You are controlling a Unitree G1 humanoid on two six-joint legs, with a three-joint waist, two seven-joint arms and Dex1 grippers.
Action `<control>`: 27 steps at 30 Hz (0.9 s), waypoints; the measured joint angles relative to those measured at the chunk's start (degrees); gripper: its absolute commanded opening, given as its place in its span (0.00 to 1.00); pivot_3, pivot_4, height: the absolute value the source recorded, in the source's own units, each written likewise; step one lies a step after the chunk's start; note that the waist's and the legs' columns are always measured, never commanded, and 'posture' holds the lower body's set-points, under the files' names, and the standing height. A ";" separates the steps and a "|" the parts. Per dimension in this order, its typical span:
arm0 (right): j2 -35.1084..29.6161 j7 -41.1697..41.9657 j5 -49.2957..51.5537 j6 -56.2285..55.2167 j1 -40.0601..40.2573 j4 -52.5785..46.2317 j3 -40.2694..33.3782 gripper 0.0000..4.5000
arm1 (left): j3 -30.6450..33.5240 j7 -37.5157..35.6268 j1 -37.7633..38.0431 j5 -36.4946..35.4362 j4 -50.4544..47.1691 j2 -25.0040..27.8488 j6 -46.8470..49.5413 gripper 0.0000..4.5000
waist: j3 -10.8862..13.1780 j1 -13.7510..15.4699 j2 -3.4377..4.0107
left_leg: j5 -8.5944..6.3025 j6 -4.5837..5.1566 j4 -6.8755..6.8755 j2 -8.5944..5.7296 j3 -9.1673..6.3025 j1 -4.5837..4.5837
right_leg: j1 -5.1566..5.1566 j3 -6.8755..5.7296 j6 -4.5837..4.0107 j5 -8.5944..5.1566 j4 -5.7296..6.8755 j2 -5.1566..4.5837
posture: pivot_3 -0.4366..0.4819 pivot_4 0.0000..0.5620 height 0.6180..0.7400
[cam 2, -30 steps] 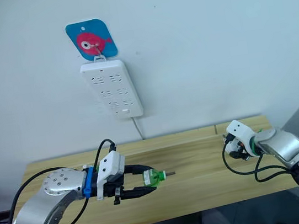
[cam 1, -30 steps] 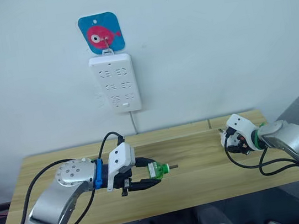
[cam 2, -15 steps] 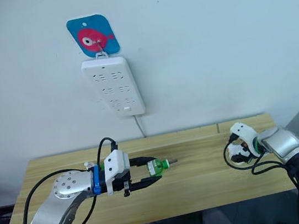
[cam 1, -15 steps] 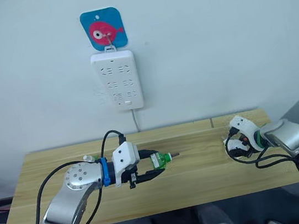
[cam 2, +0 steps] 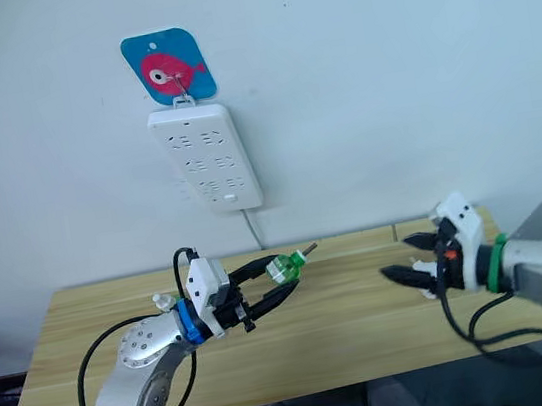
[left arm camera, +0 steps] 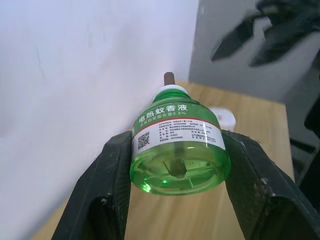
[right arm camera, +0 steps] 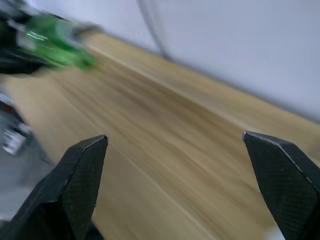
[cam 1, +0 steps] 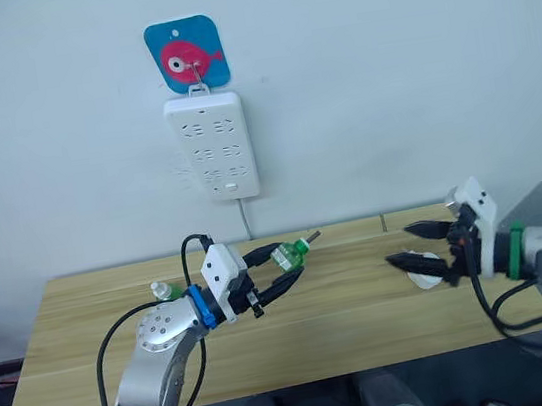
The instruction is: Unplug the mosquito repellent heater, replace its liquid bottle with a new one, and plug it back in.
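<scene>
While both arms hover above the wooden surface (cam 1: 346, 304):
Left end effector (cam 1: 285, 265): clamped on a green liquid bottle (left arm camera: 178, 152), wick pointing away.
Right end effector (cam 1: 410, 246): fingers spread apart, holding nothing.
Mosquito repellent heater (cam 1: 425, 277): white, lying on the surface just below and behind the right end effector's fingertips.
Power strip (cam 1: 211, 147): on the wall, above the left end effector.

Green bottle (cam 2: 282, 267) — left gripper (cam 2: 278, 279)

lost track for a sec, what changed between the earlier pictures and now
The left gripper tilted the green bottle toward the wall. The right gripper swung to face it, open, the white heater now on the table. The power strip stayed.
</scene>
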 measured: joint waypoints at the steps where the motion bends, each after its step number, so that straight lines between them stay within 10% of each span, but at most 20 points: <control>1: 1.71 -1.46 2.12 1.05 -0.13 -0.83 -0.33 1.00 | -0.02 0.23 0.01 0.00 -0.22 -0.40 -0.31 0.50 | -0.02 -0.18 -0.01 | 0.01 -0.01 0.01 -0.01 0.02 0.01 | 0.02 0.02 0.03 0.02 -0.01 0.00 | 0.26 0.25 1.00; 9: 21.87 -20.41 17.57 7.34 -4.71 0.19 1.33 1.00 | -2.07 2.33 0.03 0.10 -4.95 -3.72 -2.61 0.50 | -0.26 -1.63 -0.08 | 0.01 -0.02 -0.02 0.01 0.02 0.06 | 0.01 0.05 0.04 0.03 0.02 0.02 | 0.27 0.22 1.00; 24: 26.97 -37.06 36.90 3.07 -10.06 9.00 3.42 1.00 | -2.54 3.67 -0.36 1.30 -5.12 -3.59 -3.70 0.50 | -0.94 -2.78 -0.17 | 0.01 -0.02 -0.04 0.01 0.01 0.00 | -0.04 0.04 0.04 0.03 0.00 0.05 | 0.30 0.19 1.00; 27: 26.82 -38.26 38.38 1.98 -10.04 9.56 4.85 0.87 | -2.54 4.10 -0.37 1.46 -5.11 -3.65 -3.75 0.50 | -0.95 -2.80 -0.16 | 0.01 -0.02 -0.04 0.01 0.00 -0.03 | -0.06 0.04 0.04 0.03 0.00 0.04 | 0.30 0.18 1.00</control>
